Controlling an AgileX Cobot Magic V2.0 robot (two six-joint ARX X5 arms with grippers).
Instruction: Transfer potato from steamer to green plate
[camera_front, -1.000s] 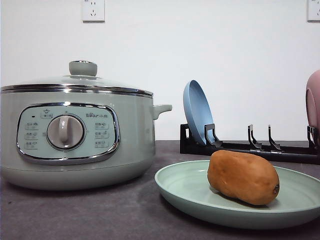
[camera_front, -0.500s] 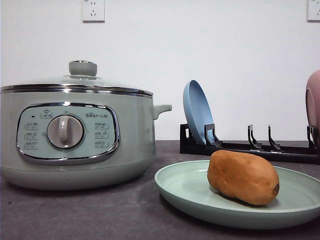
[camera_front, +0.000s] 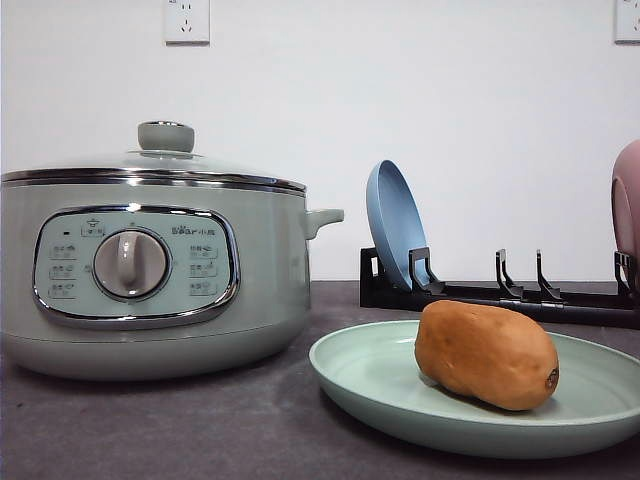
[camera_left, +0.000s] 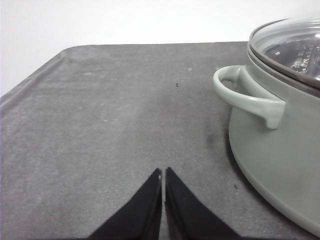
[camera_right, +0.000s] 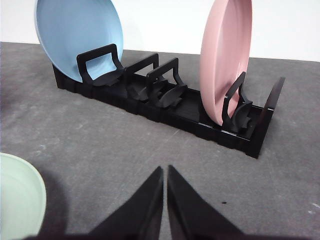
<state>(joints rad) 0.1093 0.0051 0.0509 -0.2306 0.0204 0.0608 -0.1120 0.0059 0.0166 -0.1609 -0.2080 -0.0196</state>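
An orange-brown potato (camera_front: 487, 354) lies on the pale green plate (camera_front: 375, 385) at the front right of the table. To the left stands the sage-green steamer (camera_front: 150, 275) with its glass lid on; its side handle and lid edge also appear in the left wrist view as the steamer (camera_left: 280, 150). My left gripper (camera_left: 163, 172) is shut, hovering over bare grey table beside the steamer's handle. My right gripper (camera_right: 165, 170) is shut too, above the table between the green plate (camera_right: 17, 200) and the black rack.
A black dish rack (camera_right: 165, 107) stands at the back right, holding a blue plate (camera_right: 80, 37) and a pink plate (camera_right: 225, 57) upright. The rack (camera_front: 500, 295) sits behind the green plate. A white wall backs the grey table (camera_left: 100, 125).
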